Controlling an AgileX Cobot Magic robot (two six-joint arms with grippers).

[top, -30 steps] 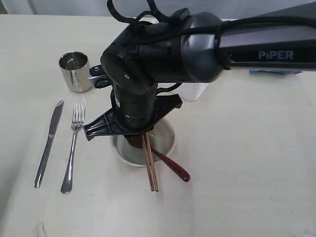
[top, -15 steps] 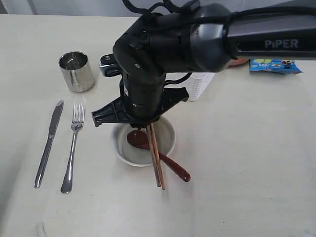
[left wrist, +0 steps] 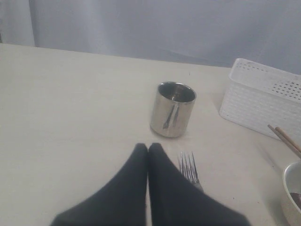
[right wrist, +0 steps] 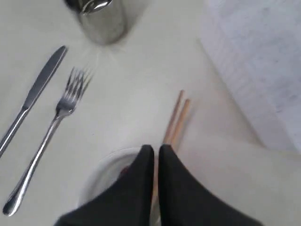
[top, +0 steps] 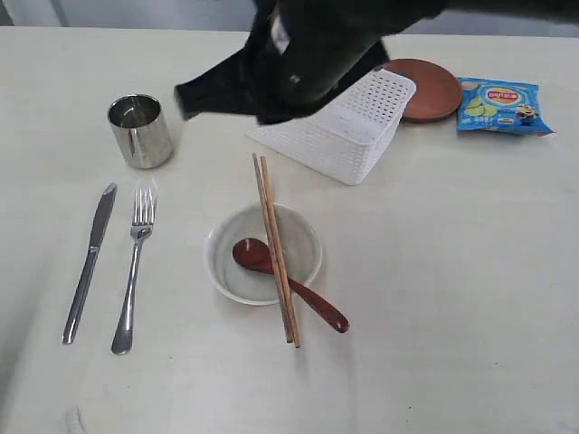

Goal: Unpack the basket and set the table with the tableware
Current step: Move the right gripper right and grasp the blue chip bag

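One pale table [top: 470, 298] under everything; above its far middle, right arm [top: 308, 45], blurred, over the basket [top: 362, 127]; basket tipped on its side, nothing visible within. Plate [top: 430, 86] at the far edge, just behind the basket, packet [top: 502, 106] beside it. Bowl [top: 222, 262] near centre; cup [top: 138, 136] well to its left and further back; knife [top: 89, 262] and fork [top: 132, 280] side by side left of the bowl, apart from it. Chopsticks [top: 271, 226] laid together across the bowl, ends past both rims; spoon [top: 312, 303] resting in the bowl, handle out over the near rim, crossing the chopsticks. Right gripper [right wrist: 154, 149] pinched together, empty, above bowl and chopsticks; left gripper [left wrist: 147, 147] likewise closed on nothing, well above the table just short of fork and cup.

Probably left to place: the plate. To do it well: spread the jaws wide before descending; approach the plate's free rim, away from basket and packet; pinch firmly, the rim being thin and likely slippery; lift clear before travelling; pass high over the chopsticks, easily knocked off; set down flat on bare table near the bowl, without nudging the cutlery.
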